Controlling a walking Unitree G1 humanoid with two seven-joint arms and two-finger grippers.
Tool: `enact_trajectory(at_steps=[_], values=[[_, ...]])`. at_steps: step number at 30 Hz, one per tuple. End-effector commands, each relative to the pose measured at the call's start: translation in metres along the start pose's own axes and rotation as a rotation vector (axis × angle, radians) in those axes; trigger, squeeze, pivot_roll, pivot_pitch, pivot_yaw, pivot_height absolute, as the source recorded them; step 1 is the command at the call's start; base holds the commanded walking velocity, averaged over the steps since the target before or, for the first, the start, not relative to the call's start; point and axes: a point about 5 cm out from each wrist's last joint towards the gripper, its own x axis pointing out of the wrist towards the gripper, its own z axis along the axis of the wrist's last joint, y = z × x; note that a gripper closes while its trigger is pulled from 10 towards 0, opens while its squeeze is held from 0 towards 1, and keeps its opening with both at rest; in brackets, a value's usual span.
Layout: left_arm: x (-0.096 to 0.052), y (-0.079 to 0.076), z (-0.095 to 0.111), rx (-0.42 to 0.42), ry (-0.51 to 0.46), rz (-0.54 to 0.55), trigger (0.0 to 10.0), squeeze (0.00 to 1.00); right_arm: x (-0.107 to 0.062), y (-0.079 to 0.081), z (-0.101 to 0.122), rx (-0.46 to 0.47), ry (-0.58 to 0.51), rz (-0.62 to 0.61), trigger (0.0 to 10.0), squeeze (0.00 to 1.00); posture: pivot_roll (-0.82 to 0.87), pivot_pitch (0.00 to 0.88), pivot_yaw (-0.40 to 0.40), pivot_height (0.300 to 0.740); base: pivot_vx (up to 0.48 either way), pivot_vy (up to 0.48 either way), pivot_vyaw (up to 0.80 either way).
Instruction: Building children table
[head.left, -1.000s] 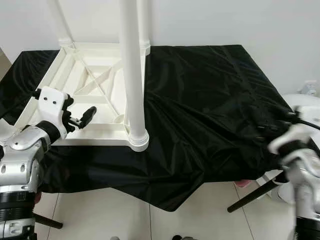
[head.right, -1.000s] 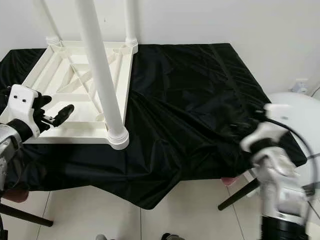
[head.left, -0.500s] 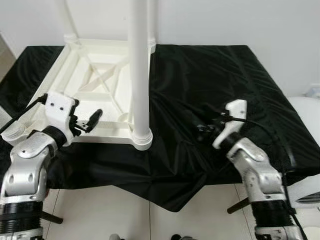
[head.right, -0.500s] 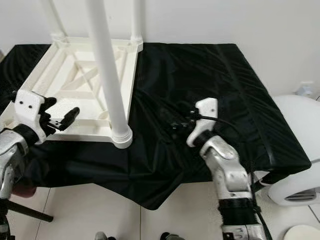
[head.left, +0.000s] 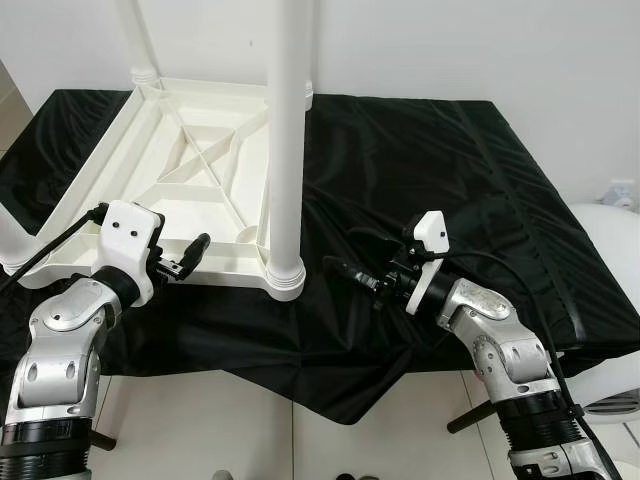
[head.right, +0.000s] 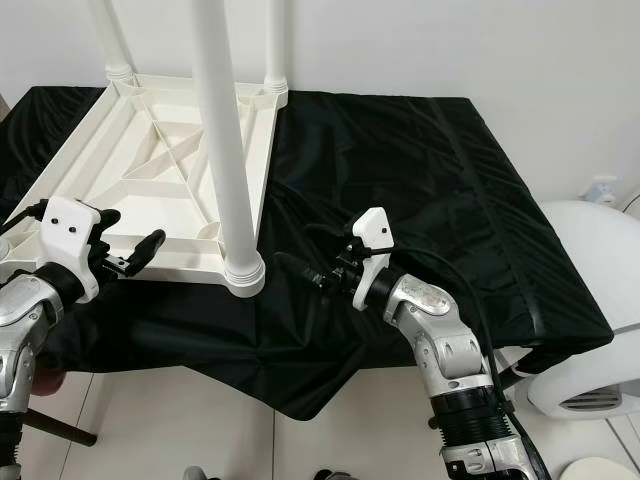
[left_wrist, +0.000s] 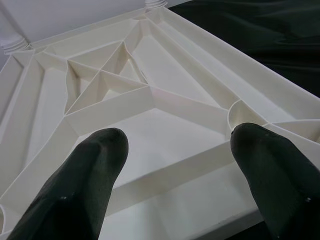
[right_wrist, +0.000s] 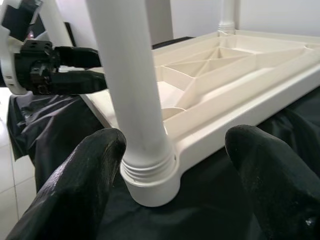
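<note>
The white children's table top (head.left: 185, 165) lies upside down on a black cloth, ribbed underside up. A white leg (head.left: 287, 130) stands in its near right corner socket (head.left: 283, 278). Two more legs rise at the far corners. My left gripper (head.left: 188, 256) is open at the top's near edge; in the left wrist view its fingers (left_wrist: 95, 165) are spread over the ribs. My right gripper (head.left: 346, 272) is open, low over the cloth, pointing at the leg's base. In the right wrist view the leg's base (right_wrist: 150, 175) stands just ahead between the spread fingers (right_wrist: 87, 170).
The black cloth (head.left: 440, 170) covers a larger table and hangs over its front edge in folds. A white rounded object (head.right: 590, 330) stands at the right on the tiled floor (head.right: 180, 420). A white wall runs behind.
My right arm has swung in from the far right to the base of the near right leg. The left gripper stays at the top's near edge. The camera has shifted a little.
</note>
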Motion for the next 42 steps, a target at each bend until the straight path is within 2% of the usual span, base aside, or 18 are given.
enact_trajectory(at_steps=[1,3,6,11,12,20,24,28,30,33,36,39,41,42], values=[[-0.002,0.005,-0.003,0.005,0.013,0.173,10.0,0.00,0.010,0.001,0.001,-0.026,-0.009,0.050,10.0,0.00,0.01,0.112,-0.059,0.740,0.000,0.000,0.00],[-0.002,0.005,-0.003,0.005,0.013,0.173,10.0,0.00,0.010,0.001,0.001,-0.026,-0.009,0.050,10.0,0.00,0.01,0.112,-0.059,0.740,0.000,0.000,0.00],[-0.002,0.004,-0.004,0.018,0.017,0.176,10.0,0.00,0.026,0.000,0.001,-0.037,-0.028,0.074,10.0,0.00,0.02,0.107,-0.065,0.740,0.000,0.000,0.00],[-0.003,0.006,-0.003,0.024,0.015,0.183,10.0,0.00,0.040,0.002,-0.001,-0.043,-0.037,0.089,10.0,0.00,0.03,0.106,-0.072,0.740,0.000,0.000,0.00],[-0.005,0.008,-0.003,0.028,0.018,0.192,10.0,0.00,0.048,0.005,-0.002,-0.048,-0.042,0.098,10.0,0.00,0.04,0.108,-0.076,0.740,0.000,0.000,0.00],[-0.009,0.013,-0.003,0.035,0.027,0.221,10.0,0.00,0.065,0.011,-0.003,-0.047,-0.064,0.110,10.0,0.00,0.04,0.122,-0.077,0.740,0.000,0.000,0.00],[-0.011,0.015,-0.003,0.041,0.031,0.232,10.0,0.00,0.081,0.015,-0.004,-0.057,-0.085,0.045,10.0,0.00,0.04,0.129,-0.077,0.740,0.000,0.000,0.00],[-0.011,0.017,-0.002,0.042,0.031,0.236,10.0,0.00,0.088,0.017,-0.004,-0.059,-0.104,-0.021,10.0,0.00,0.04,0.133,-0.077,0.740,0.000,0.000,0.00],[-0.011,0.017,-0.002,0.039,0.030,0.238,10.0,0.00,0.092,0.023,-0.008,-0.024,-0.105,-0.098,10.0,0.00,0.03,0.136,-0.076,0.740,0.000,0.000,0.00],[-0.010,0.017,-0.002,0.038,0.030,0.237,10.0,0.00,0.094,0.028,-0.010,-0.012,-0.107,-0.136,10.0,0.00,0.03,0.139,-0.073,0.740,0.000,0.000,0.00],[-0.007,0.015,-0.002,0.033,0.028,0.231,10.0,0.00,0.097,0.039,-0.016,0.023,-0.102,-0.217,10.0,0.00,0.02,0.142,-0.067,0.740,0.000,0.000,0.00],[-0.007,0.015,-0.002,0.033,0.028,0.231,10.0,0.00,0.097,0.039,-0.016,0.023,-0.102,-0.217,10.0,0.00,0.02,0.142,-0.067,0.740,0.000,0.000,0.00],[-0.005,0.014,-0.001,0.029,0.027,0.223,10.0,0.00,0.095,0.039,-0.022,0.072,-0.081,-0.326,10.0,0.00,0.01,0.146,-0.065,0.740,0.000,0.000,0.00],[-0.005,0.014,-0.001,0.029,0.027,0.223,10.0,0.00,0.095,0.039,-0.022,0.072,-0.081,-0.326,10.0,0.00,0.01,0.146,-0.065,0.740,0.000,0.000,0.00]])
